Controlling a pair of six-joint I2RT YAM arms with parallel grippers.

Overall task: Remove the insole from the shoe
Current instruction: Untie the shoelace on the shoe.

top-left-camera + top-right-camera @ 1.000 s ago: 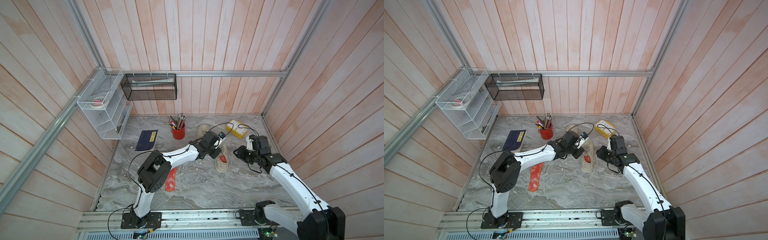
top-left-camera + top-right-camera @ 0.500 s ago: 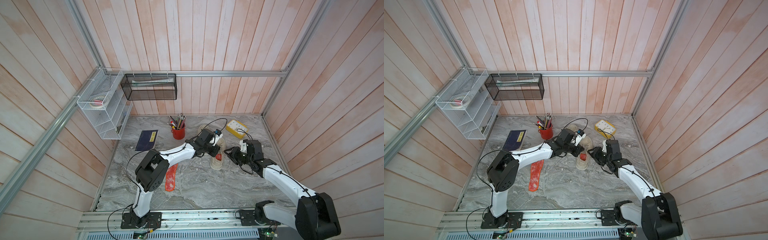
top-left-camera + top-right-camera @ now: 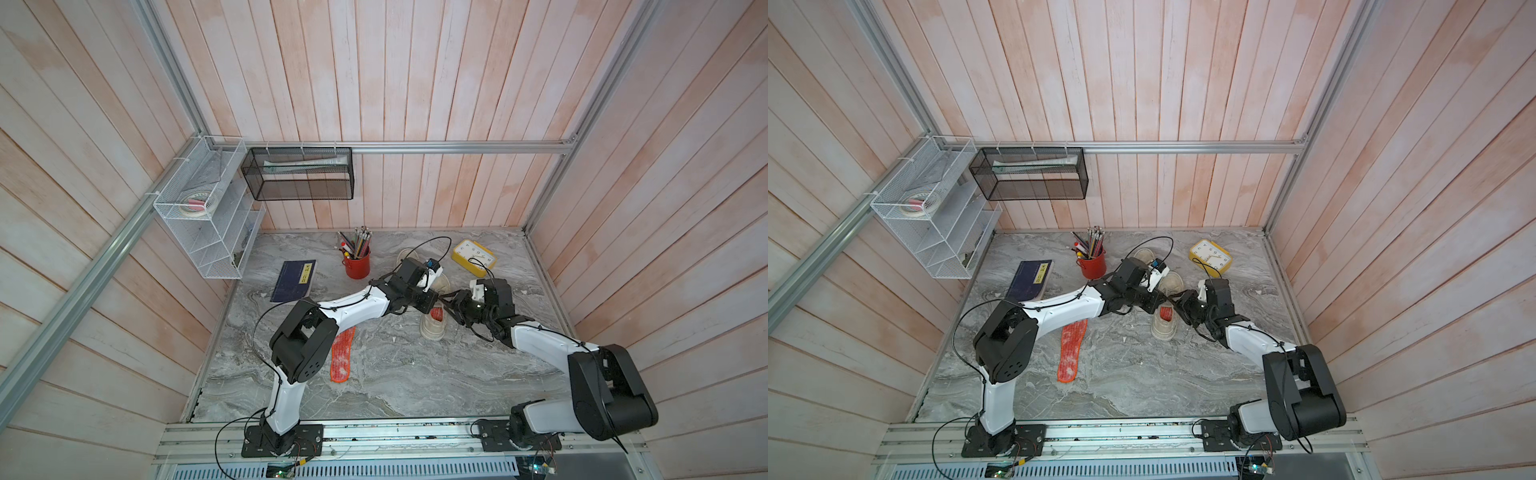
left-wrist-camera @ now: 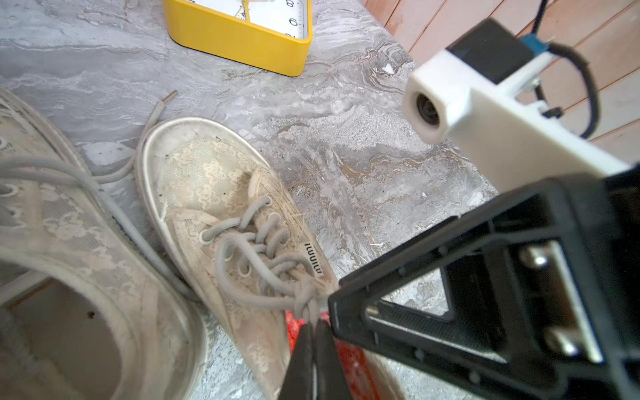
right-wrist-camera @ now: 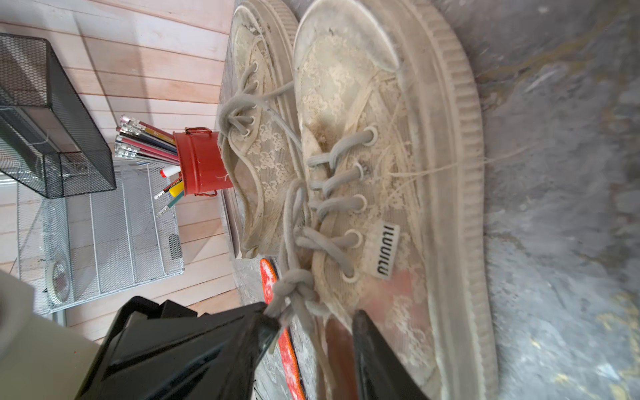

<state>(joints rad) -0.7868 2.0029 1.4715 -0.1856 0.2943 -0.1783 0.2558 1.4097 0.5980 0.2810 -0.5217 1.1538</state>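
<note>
A worn cream lace shoe lies on the marble table, its red insole showing in the opening. My left gripper is shut on the knot of the shoe's grey lace. My right gripper reaches the opening from the right, its fingers apart in both top views. In the right wrist view both of its fingers show, one on each side of the lace.
A second cream shoe lies just behind, with a loose orange insole on the table to the left. Also here are a red pencil cup, a yellow clock, a blue book and wall baskets.
My right gripper has come in from the right to the shoe's opening. The shoe has shifted a little left and the red insole still shows in it.
</note>
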